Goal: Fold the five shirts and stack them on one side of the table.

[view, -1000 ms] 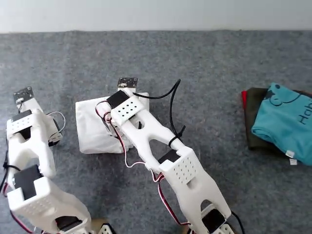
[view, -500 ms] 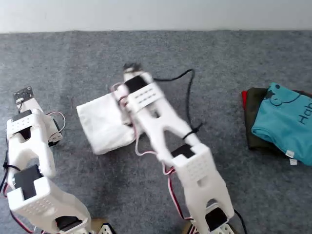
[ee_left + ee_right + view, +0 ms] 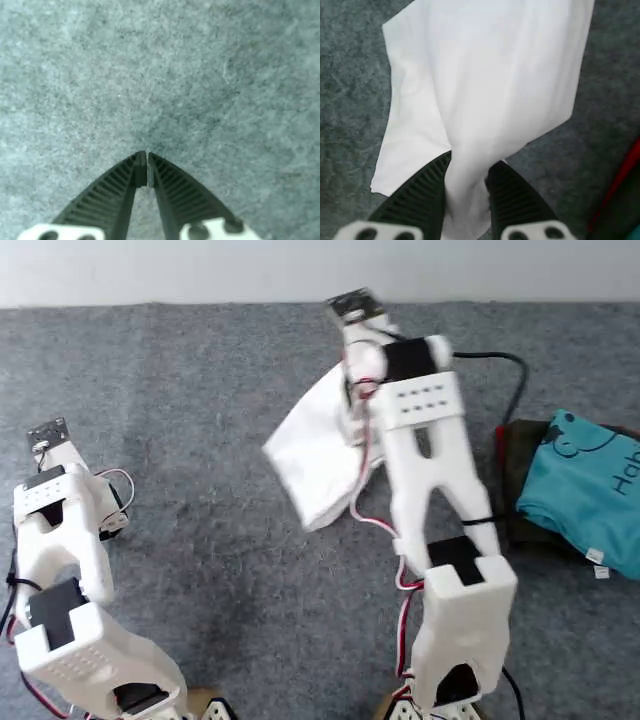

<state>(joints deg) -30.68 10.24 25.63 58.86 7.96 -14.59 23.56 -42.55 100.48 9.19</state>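
Grey felt table [image 3: 180,540]: right arm [image 3: 430,470] stretched toward 12 o'clock in the high view, left arm [image 3: 60,550] at 8 o'clock. A teal shirt [image 3: 585,485] tops a dark shirt [image 3: 520,490] and a red one [image 3: 500,445] at the 3 o'clock edge. Folded white shirt [image 3: 315,455] is bunched and skewed just to the 12 o'clock side of centre, well apart from that stack, one end pinched in the right gripper [image 3: 467,165]; left gripper [image 3: 146,167] has its tips pressed together on nothing, over bare felt.
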